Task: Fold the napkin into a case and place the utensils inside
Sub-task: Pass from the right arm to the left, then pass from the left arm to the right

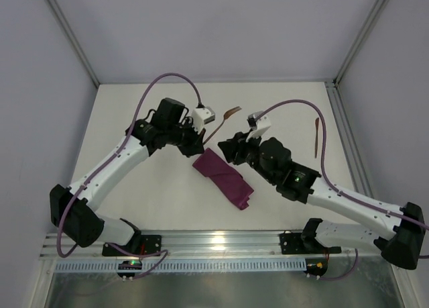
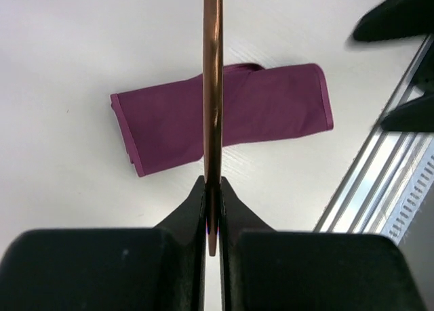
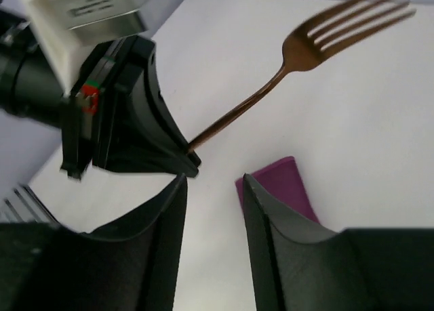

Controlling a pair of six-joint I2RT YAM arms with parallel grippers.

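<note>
The plum-purple case (image 1: 224, 178) lies folded as a narrow strip at the table's middle, slanting from upper left to lower right. My left gripper (image 1: 199, 147) is shut on the handle end of the copper-brown fork (image 1: 225, 120) and holds it above the case's upper end, tines pointing away. In the left wrist view the fork (image 2: 212, 87) runs up from my gripper (image 2: 212, 189) across the case (image 2: 271, 104). My right gripper (image 3: 213, 182) is open and empty, just right of the left one, over the case's end (image 3: 278, 185). The fork (image 3: 305, 50) shows there too. The knife (image 1: 316, 135) lies at the far right.
The table's right rail (image 1: 348, 140) runs close beside the knife. The metal front rail (image 1: 214, 244) carries both arm bases. The left arm's white camera block (image 3: 81, 13) hangs close to my right gripper.
</note>
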